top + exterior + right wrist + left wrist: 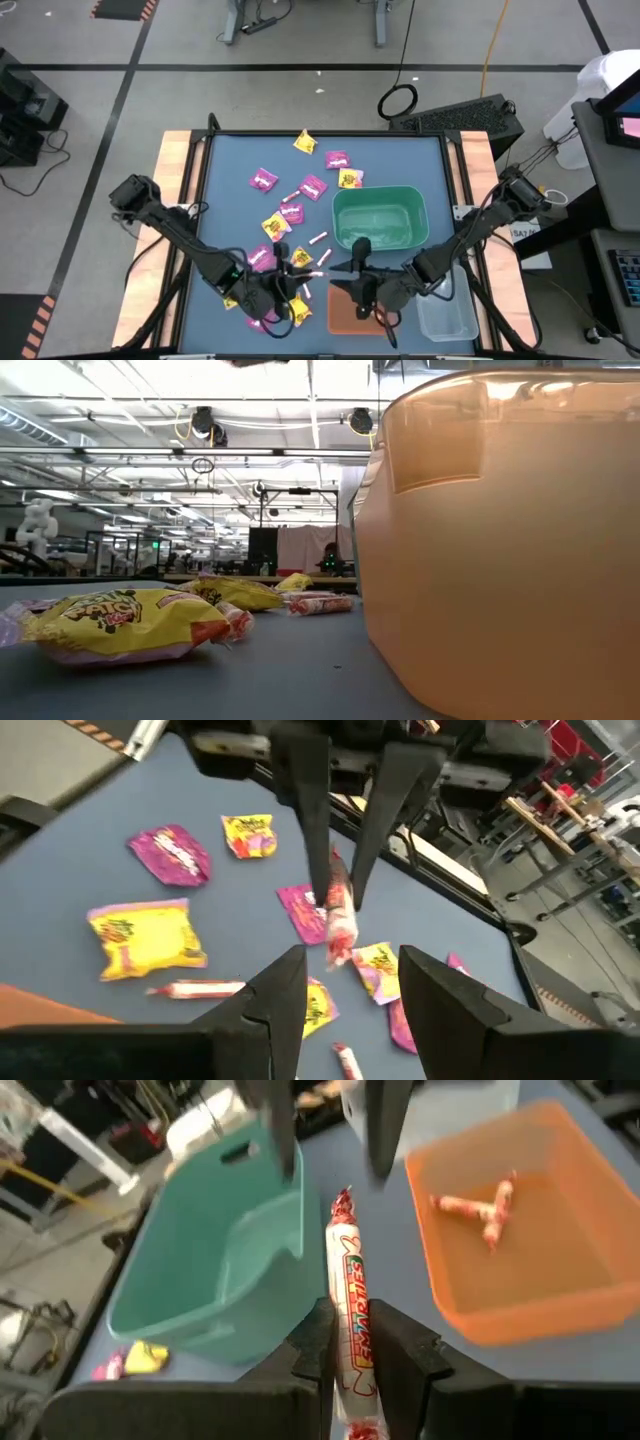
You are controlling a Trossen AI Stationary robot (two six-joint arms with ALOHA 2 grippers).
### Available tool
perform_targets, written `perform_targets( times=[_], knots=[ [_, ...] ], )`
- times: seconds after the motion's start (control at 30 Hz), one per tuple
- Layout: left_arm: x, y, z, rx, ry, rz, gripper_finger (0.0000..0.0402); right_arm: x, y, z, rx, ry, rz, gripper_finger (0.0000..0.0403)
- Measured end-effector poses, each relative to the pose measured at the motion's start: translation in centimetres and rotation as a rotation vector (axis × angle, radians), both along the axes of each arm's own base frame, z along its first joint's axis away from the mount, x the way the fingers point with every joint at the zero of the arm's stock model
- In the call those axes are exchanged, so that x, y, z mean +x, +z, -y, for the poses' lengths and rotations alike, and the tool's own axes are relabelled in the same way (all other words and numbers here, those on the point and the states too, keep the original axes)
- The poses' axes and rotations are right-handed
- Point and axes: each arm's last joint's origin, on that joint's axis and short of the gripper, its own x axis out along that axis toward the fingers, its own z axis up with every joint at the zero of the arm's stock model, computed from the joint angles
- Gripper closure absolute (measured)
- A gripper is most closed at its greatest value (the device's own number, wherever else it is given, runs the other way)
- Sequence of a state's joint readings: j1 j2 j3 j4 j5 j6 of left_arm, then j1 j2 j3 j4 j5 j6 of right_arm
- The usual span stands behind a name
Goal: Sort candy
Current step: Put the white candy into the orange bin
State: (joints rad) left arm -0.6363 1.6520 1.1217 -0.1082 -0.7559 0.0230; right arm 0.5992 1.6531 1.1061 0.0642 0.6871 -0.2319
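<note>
High view: blue worktop (pixel 225 160) with candy scattered on the side of the green bin (pixel 380 218) toward the left arm, and both arms meeting near the orange bin (pixel 345 312).
Left gripper (pixel 347 1345): fingers narrow, pinching a pink-white candy stick (pixel 349 1312) lengthwise between them; in the high view it (pixel 300 272) sits just beside the orange bin, on the side away from the clear bin (pixel 447 316).
Held stick: raised off the worktop, pointing at the gap between the green bin (pixel 215 1260) and the orange bin (pixel 520 1230).
Right gripper (pixel 345 982): fingers spread apart, holding nothing, facing the left gripper and the stick (pixel 338 915) it holds; in the high view it (pixel 352 275) hangs over the orange bin's edge nearest the green bin.
Orange bin contents: two pink-white sticks (pixel 480 1205) lying crossed on its floor.
Green bin: no candy seen inside.
Loose candy: magenta packets (pixel 263 180), yellow packets (pixel 304 142) and sticks (pixel 318 239) lie on the worktop beside the green bin.
Low view: a yellow packet (pixel 125 622) lies close beside the orange bin's wall (pixel 500 560), with more candy behind it.
</note>
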Motion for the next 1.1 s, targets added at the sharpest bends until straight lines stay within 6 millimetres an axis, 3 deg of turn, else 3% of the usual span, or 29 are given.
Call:
perform_targets(
  times=[0.2, 0.5, 1.1],
  knots=[
    [1.3, 0.6, -1.1, 0.022, -0.015, 0.042, 0.0344, 0.6, 0.3, 0.7, -0.028, 0.0, 0.023, 0.025],
    [1.4, 0.5, -1.2, 0.005, -0.033, 0.029, 0.0344, 0.8, -0.2, 0.6, 0.009, 0.009, 0.009, 0.0233],
    [1.4, 0.5, -1.2, -0.025, -0.034, 0.032, 0.0344, 1.2, -0.6, 0.9, 0.044, 0.011, -0.001, 0.0319]
  ],
)
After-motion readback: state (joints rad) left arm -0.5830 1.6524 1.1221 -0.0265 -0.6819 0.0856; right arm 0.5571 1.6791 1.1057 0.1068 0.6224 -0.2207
